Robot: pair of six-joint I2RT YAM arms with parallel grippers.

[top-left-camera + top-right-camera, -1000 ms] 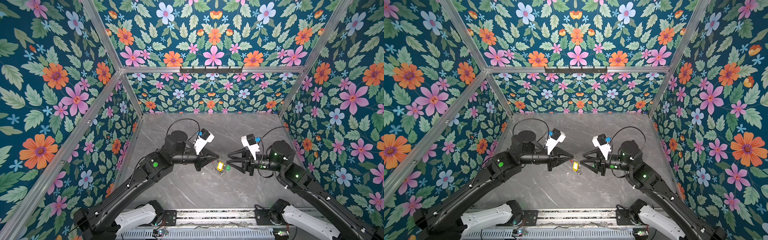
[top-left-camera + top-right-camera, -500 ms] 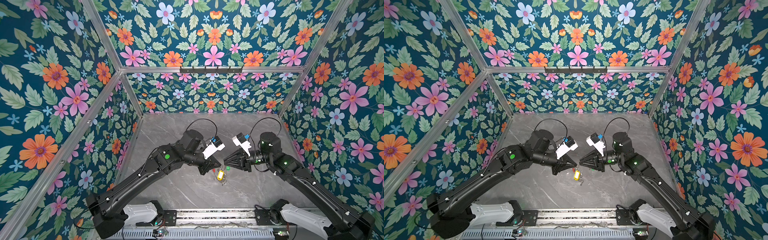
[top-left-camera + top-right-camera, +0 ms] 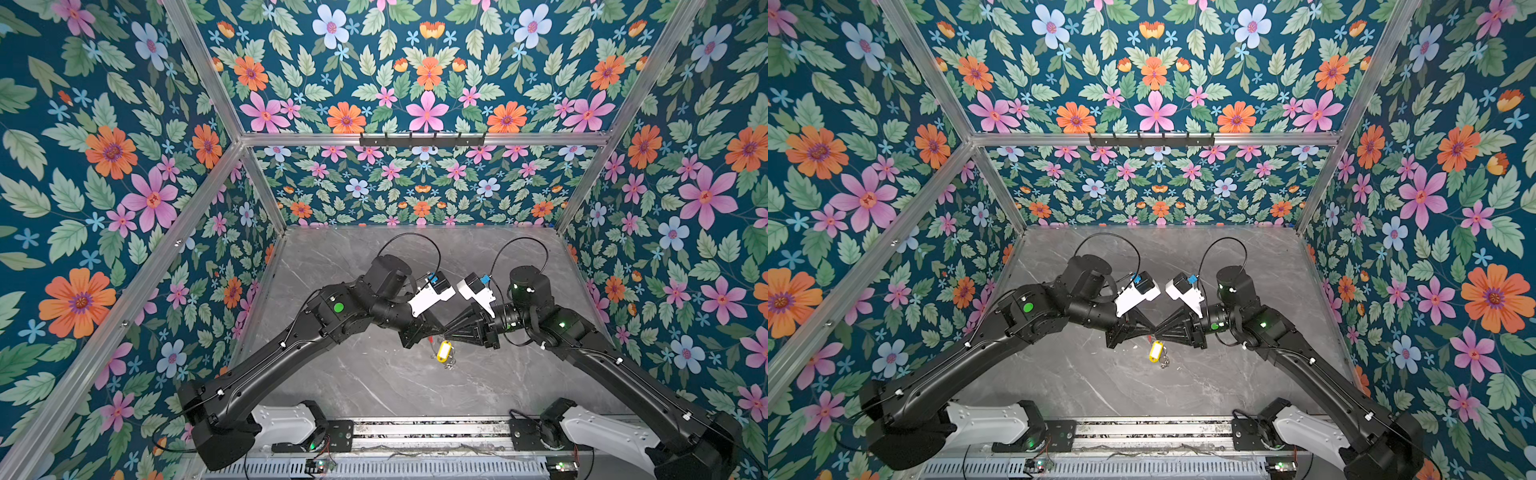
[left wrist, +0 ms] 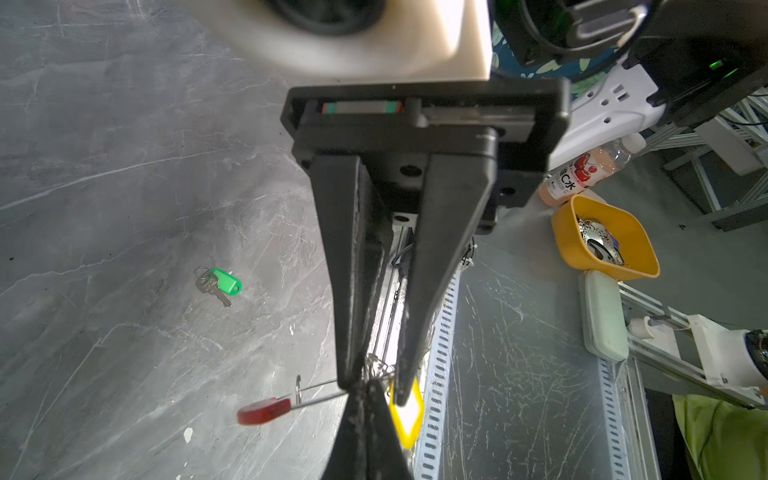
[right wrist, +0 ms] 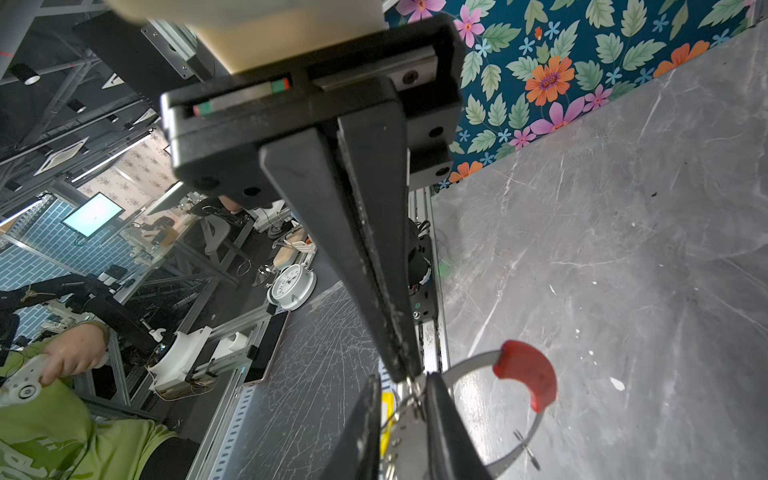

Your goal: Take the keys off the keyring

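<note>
Left wrist view hides most of the yellow-tagged key (image 4: 409, 415) behind our left gripper (image 4: 376, 388), whose jaws are clamped on the keyring (image 4: 266, 410), seen edge-on. Our right gripper (image 5: 401, 374) is pinched almost closed at a small split ring (image 5: 410, 383) beside that hold; whether it grips, we cannot tell. The green-tagged key (image 4: 218, 284) lies on the table (image 4: 124, 166), well apart.

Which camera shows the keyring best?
The right wrist view: the keyring faces the camera, showing most of its hoop and its red arc. The left wrist view shows it edge-on; both top views show only a red speck.
</note>
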